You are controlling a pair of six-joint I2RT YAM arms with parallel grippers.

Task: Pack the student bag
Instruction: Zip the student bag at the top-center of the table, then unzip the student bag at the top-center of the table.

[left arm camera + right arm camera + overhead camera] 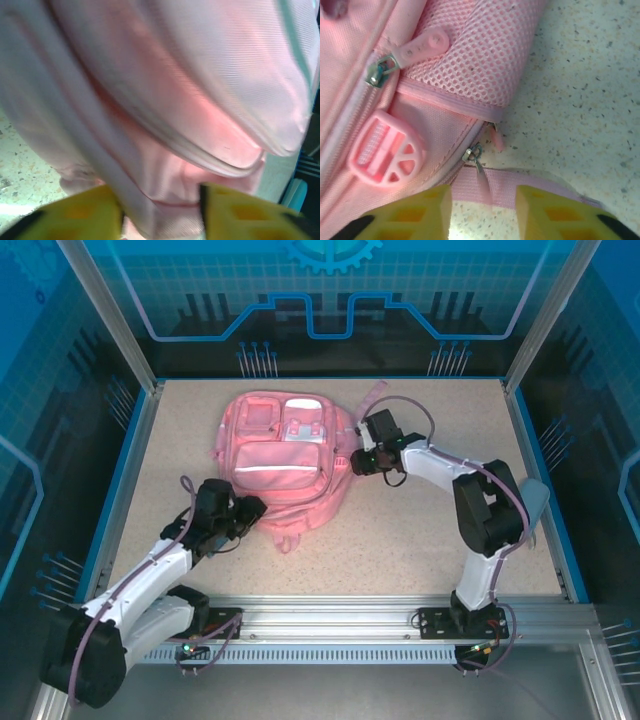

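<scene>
1. The speckled table (450, 540) is boxed in by a blue rim (125, 480) at 9, 12 and 3 o'clock, and an aluminium rail (330, 615) carrying the arm bases closes it at 6 o'clock.
2. The student bag (285, 465) lies flat with its pockets facing up, left of centre and in the far half. Its long axis runs from 12 to 6 o'clock, leaning slightly towards 7. The squarer end sits near the far rim, and the rounded end with a small loop (287, 540) points to 6 o'clock. A pink strap (375, 395) trails off towards 1 o'clock.
3. Open room: there is a wide bare stretch at 3 to 5 o'clock of the bag, a narrower strip at 9 o'clock, and a band between the loop and the rail.
4. The left gripper (248, 510) is at the bag's 7 o'clock corner. Its yellow fingers (75, 215) are spread apart, with a fold of bag fabric bulging into the gap.
5. The right gripper (358, 460) is at the bag's 3 o'clock edge. Its fingers (560, 215) are also spread, and a flat strap (520, 192) lies across the table between them.
6. Just ahead of the right gripper are a mesh side pocket (480, 60), a round plastic badge (385, 155) and a pink zip tab (422, 44).
</scene>
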